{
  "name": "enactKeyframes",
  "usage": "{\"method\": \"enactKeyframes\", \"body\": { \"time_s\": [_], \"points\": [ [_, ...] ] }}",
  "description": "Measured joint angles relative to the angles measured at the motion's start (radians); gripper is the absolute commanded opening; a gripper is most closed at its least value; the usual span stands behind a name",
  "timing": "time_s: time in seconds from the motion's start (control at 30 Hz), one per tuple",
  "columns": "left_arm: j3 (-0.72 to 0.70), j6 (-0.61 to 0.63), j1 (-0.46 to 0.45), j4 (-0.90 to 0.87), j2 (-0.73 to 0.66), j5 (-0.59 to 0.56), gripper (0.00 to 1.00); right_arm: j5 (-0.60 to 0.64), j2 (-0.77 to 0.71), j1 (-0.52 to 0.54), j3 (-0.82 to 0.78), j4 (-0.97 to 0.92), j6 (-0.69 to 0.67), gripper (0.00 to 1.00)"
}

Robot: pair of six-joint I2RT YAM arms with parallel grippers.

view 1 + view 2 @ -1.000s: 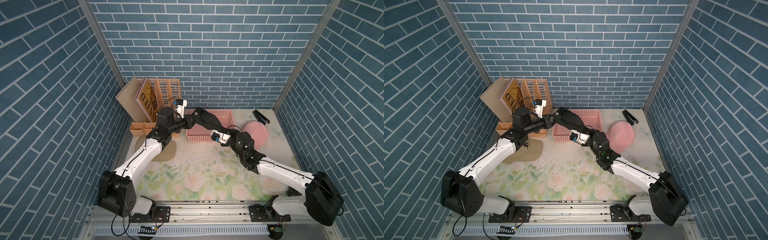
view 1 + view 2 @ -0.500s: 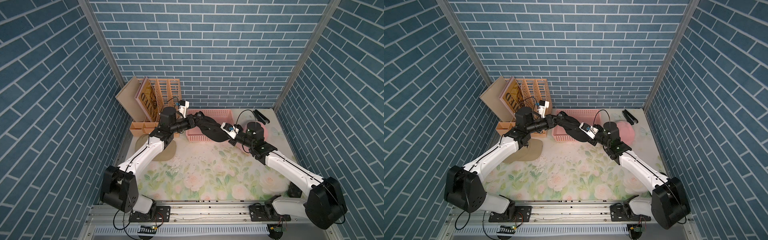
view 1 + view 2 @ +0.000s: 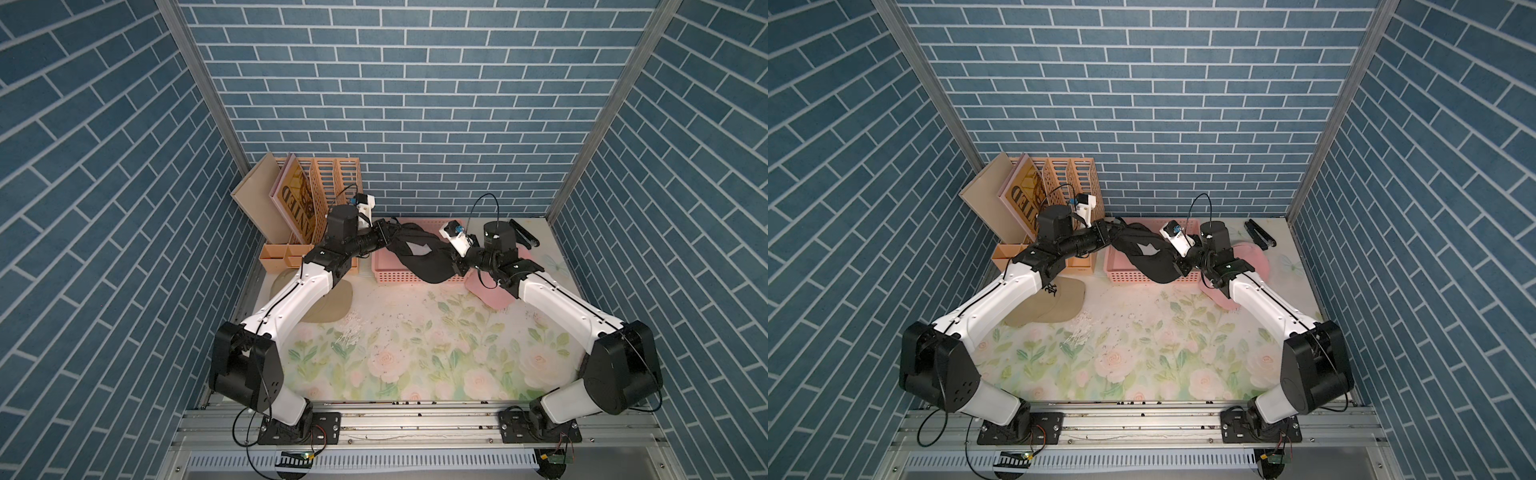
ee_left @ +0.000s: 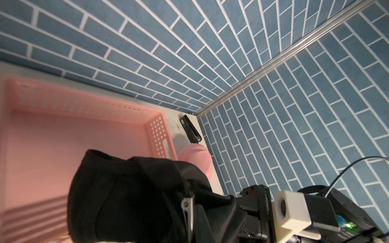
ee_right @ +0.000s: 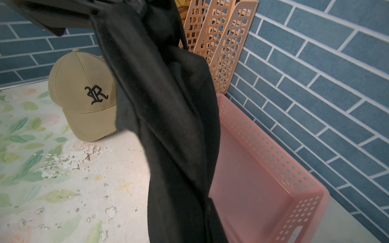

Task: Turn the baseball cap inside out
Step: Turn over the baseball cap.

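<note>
The black cap (image 3: 428, 266) hangs over the pink basket (image 3: 395, 277), at 12 o'clock on the table. The left gripper (image 3: 387, 233) pinches its 10 o'clock end tight. The right gripper (image 3: 455, 267) pinches its 4 o'clock end tight. The cap is soft, light and floppy (only the brim looks stiff), so the rim is best to hold. The right wrist view shows a tan cap (image 5: 84, 101) and its letter. In a top view the tan cap (image 3: 332, 309) is partly hidden under the left arm.

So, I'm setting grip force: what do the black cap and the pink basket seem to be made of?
The black cap: soft matte cloth, perhaps cotton; it twists and hangs in limp folds. The pink basket: rigid moulded plastic, smooth, faint sheen; straight walls with even rows of holes.
</note>
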Motion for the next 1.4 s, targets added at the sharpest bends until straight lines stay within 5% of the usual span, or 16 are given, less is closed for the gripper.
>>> {"method": "enactKeyframes", "body": {
  "time_s": [0.3, 0.5, 0.57, 0.73, 1.0, 1.2, 1.4],
  "points": [
    [0.298, 0.381, -0.066, -0.260, 0.116, -0.242, 0.56, -0.061, 0.013, -0.100, 0.072, -0.152, 0.047, 0.00],
    [0.285, 0.697, -0.043, -0.327, 0.122, -0.237, 0.78, -0.144, 0.001, -0.119, 0.059, -0.286, -0.052, 0.00],
    [0.223, 0.825, -0.042, -0.307, 0.096, -0.204, 0.99, -0.181, -0.024, -0.116, 0.027, -0.312, -0.116, 0.00],
    [0.090, 1.056, -0.029, -0.297, 0.040, -0.079, 1.00, -0.277, -0.079, -0.117, -0.007, -0.369, -0.243, 0.00],
    [-0.049, 1.146, 0.085, -0.214, -0.058, 0.169, 0.99, -0.411, -0.094, -0.169, 0.039, -0.473, -0.416, 0.00],
    [-0.039, 1.272, 0.080, -0.240, -0.053, 0.352, 1.00, -0.388, -0.220, -0.180, -0.019, -0.444, -0.498, 0.00],
    [0.064, 1.408, 0.080, -0.316, 0.029, 0.420, 1.00, -0.346, -0.317, -0.167, -0.028, -0.410, -0.532, 0.00]
  ]
}}
